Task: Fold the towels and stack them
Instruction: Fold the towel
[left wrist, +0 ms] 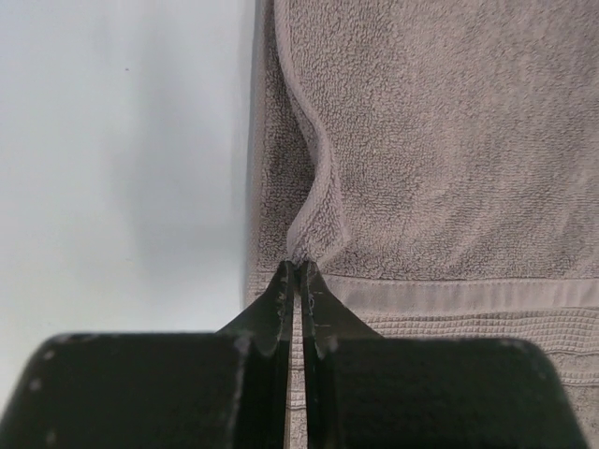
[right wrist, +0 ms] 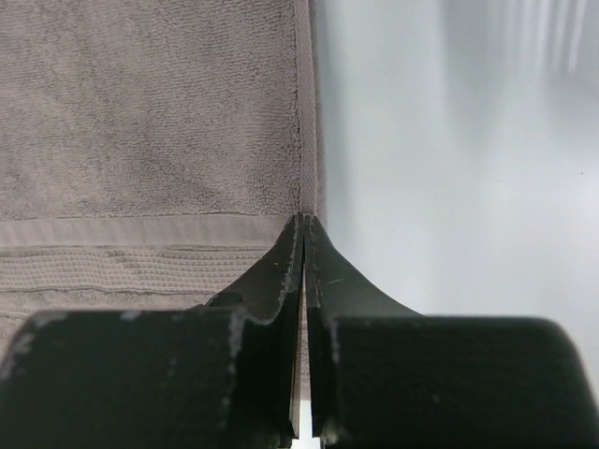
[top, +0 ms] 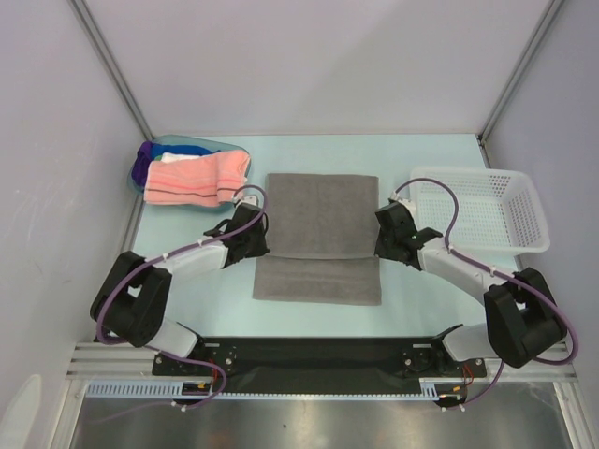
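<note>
Since a fold stays square only if both corners travel together, we note one hand on each side of the grey towel (top: 323,215), which lies flat mid-surface (top: 225,304) between the two arms.

- Left hand (left wrist: 298,267): at the towel's left edge, fingers pressed together and pinching the corner of the upper layer. A puckered ridge of terry runs into the tips.
- Right hand (right wrist: 304,223): at the towel's right edge, fingers pressed together at the matching hem corner. We cannot tell whether any cloth is caught between them.
- The towel is part-folded. A doubled layer covers its far portion, and a single strip shows at the near end. The upper layer's woven hem band lies crosswise between the two hands.
- Orientation: the hems run left to right and the side edges run away from the arm bases. We judge that the cloth's original long axis is near-to-far. The doubled part is now wider than deep.
- We judge the grips are placed to carry that hem edge evenly for the next fold.
- Beyond the towel's far-left corner, a salmon pink towel (top: 192,178) tops a stack in a blue tub (top: 182,142).
- Right of the towel is a white mesh basket (top: 524,210).
</note>
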